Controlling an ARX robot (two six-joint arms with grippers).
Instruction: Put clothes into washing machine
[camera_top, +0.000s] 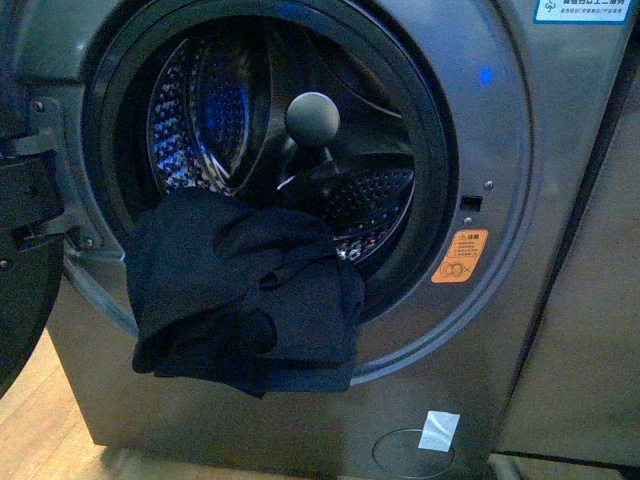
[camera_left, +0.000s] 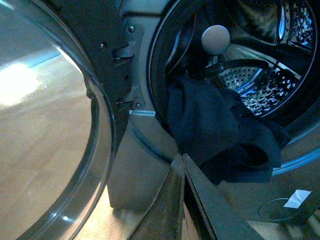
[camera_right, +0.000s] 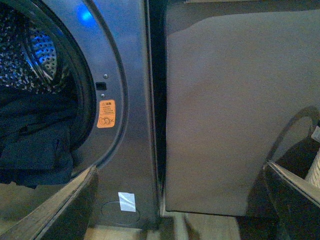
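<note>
The dark navy clothes (camera_top: 245, 290) hang over the lower rim of the washing machine's (camera_top: 520, 200) round mouth, part inside the steel drum (camera_top: 200, 110), part drooping down the front. They also show in the left wrist view (camera_left: 220, 130) and the right wrist view (camera_right: 35, 145). My left gripper (camera_left: 181, 160) is shut and empty, its tips just below the hanging cloth. My right gripper (camera_right: 180, 190) is open and empty, to the right of the mouth, facing the gap beside the machine. Neither gripper shows in the front view.
The open door (camera_left: 55, 130) with its glass stands at the left (camera_top: 25, 260). A grey ball-headed piece (camera_top: 312, 118) stands inside the drum mouth. A grey-brown cabinet panel (camera_right: 225, 110) stands right of the machine. Orange sticker (camera_top: 459, 256), blue light (camera_top: 485, 75), white tape (camera_top: 438, 430). Wooden floor below.
</note>
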